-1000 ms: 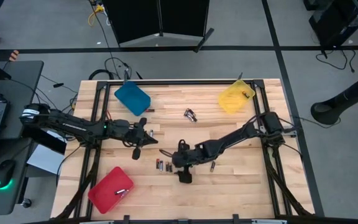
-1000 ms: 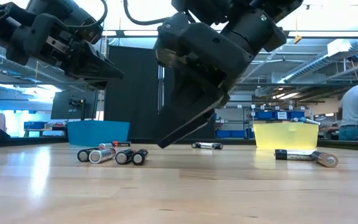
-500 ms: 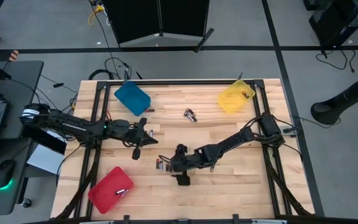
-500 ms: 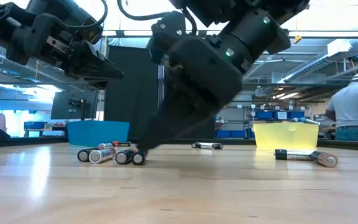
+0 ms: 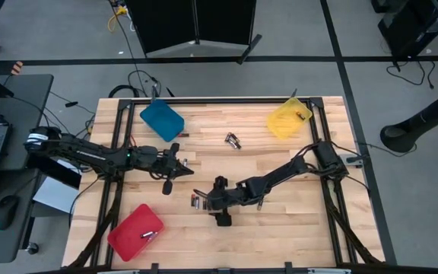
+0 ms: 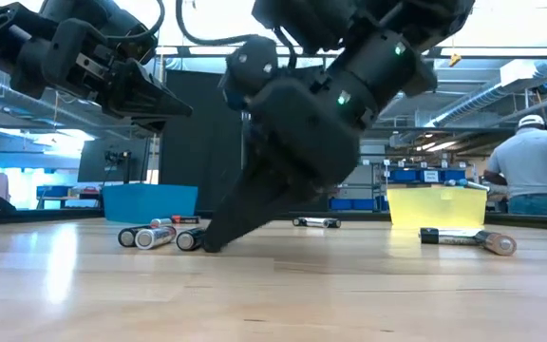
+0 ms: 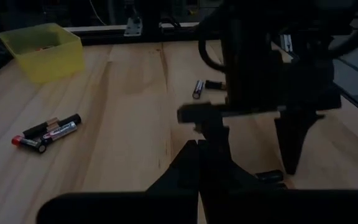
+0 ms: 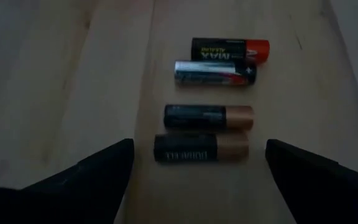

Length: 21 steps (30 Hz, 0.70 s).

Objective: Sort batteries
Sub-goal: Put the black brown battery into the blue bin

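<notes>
Right wrist view: I see my right gripper (image 8: pixel 194 163) spread wide, holding nothing, straddling the nearest of four batteries (image 8: pixel 201 148) lying in a row on the table (image 5: pixel 280 228). My left gripper (image 5: pixel 175 173) hangs closed and empty, well apart.

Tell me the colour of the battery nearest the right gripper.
Black with a copper end, clearest in the right wrist view.
</notes>
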Each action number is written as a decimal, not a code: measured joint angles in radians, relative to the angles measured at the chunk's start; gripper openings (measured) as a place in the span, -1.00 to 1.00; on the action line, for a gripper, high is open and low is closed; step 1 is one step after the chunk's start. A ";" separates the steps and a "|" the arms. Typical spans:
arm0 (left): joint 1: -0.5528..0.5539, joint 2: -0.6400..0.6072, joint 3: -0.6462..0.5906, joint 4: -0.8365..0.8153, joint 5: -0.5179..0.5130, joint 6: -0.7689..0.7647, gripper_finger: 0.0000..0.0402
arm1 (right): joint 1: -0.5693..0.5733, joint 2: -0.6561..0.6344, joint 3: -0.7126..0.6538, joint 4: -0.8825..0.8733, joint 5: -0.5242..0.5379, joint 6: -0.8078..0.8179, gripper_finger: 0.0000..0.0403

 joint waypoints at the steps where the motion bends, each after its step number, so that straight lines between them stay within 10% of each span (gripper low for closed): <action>1: 0.000 0.000 0.000 -0.001 -0.001 0.000 -0.97 | -0.001 0.005 0.000 0.005 0.000 0.003 0.86; 10: 0.000 0.000 0.000 0.000 -0.009 0.003 -0.97 | -0.003 0.011 0.001 0.009 0.000 0.016 0.78; 21: 0.000 0.000 0.000 0.009 -0.036 -0.016 -0.97 | -0.003 0.002 0.002 -0.021 -0.002 0.020 0.13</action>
